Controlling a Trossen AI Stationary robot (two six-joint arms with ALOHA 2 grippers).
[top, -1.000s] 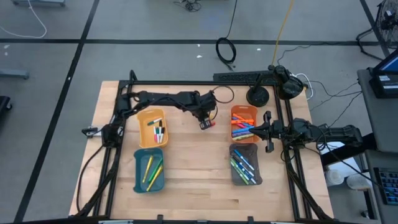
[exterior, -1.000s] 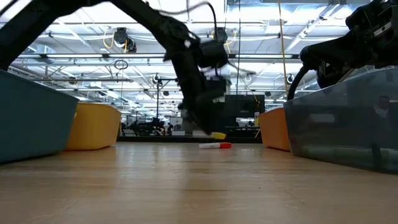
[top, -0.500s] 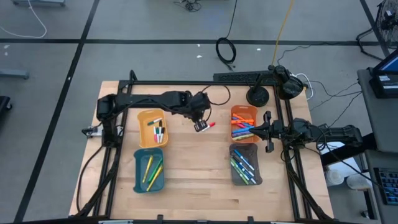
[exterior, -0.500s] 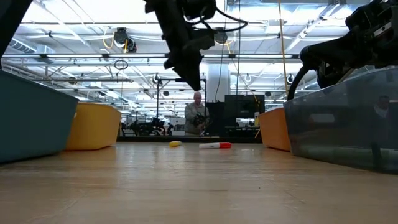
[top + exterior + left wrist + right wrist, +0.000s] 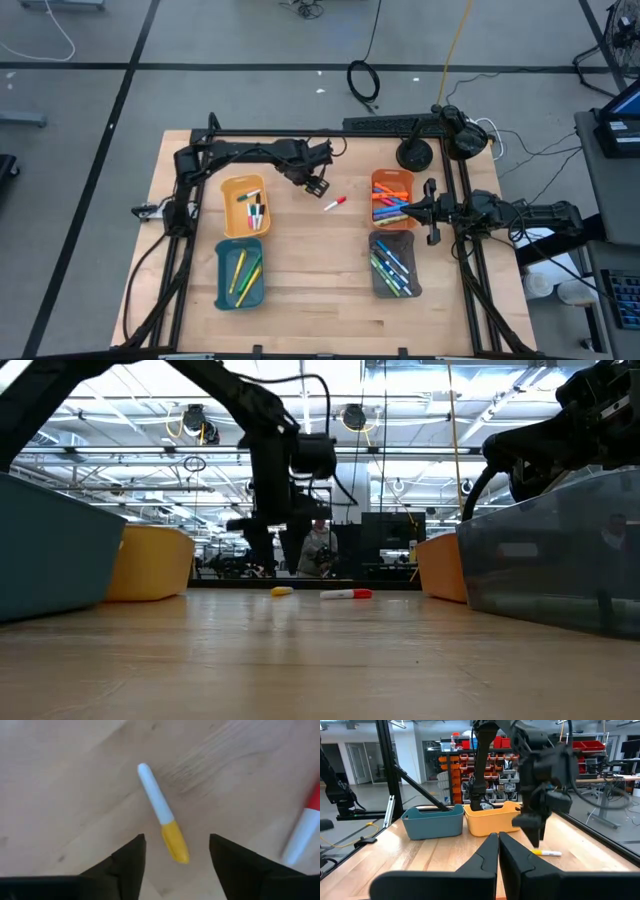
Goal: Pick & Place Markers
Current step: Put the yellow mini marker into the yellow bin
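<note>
Left wrist view: my left gripper (image 5: 176, 851) hangs released over a yellow marker (image 5: 162, 813). Right gripper (image 5: 498, 849) waits clenched beside its trays, clear of the work.

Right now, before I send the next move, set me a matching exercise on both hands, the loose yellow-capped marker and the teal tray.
Things:
1. left hand
2. right hand
3. yellow-capped marker
4. teal tray

States:
A. holds yellow and green markers
B. fingers shut
C. lying loose on the wood, below the left hand
D. fingers open, holding nothing

Pairs: 1-D, 2-B, 3-C, 4-A
</note>
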